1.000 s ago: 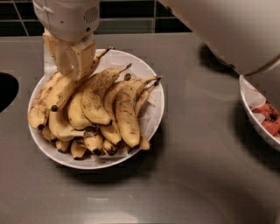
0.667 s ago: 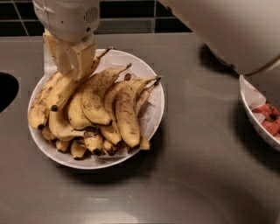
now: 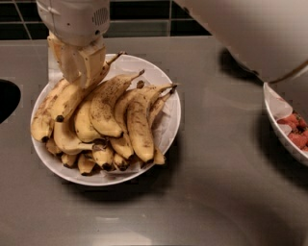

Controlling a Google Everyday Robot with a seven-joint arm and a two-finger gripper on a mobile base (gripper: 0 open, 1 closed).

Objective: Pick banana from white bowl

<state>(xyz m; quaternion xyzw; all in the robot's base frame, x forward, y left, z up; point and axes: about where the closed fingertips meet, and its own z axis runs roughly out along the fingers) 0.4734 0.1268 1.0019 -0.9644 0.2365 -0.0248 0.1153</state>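
Same as a second ago: no shift at all. White robot gripper with pale yellow tips (image 3: 81, 78) still down at the back left of the wide, round, flat white bowl (image 3: 177, 103), right on top of the long, fat, yellow banana with a black tip (image 3: 67, 101). Covers the top part of that banana, so cannot tell if gripping it or only touching it. Only the lower part and the long thin stem showing, the stem poking out to the right of the gripper. Banana lying inside the bowl on the left side of the heap, black tip pointing down and left. Under it and beside it, a pile of brown-spotted yellow bananas (image 3: 137, 120), many half hidden and hard to count. Crumpled white paper (image 3: 166, 127) peeking out at the bowl's right side. Big white robot arm (image 3: 250, 33) cut off at the top right, hiding part of the grey table (image 3: 216, 202). A second white bowl (image 3: 275, 109) with pink-red bits, cut off at the right edge; hard to say what the bits are. Dark round patch (image 3: 7, 98) cut off at the left edge. Black wall tiles (image 3: 144, 12) along the top.
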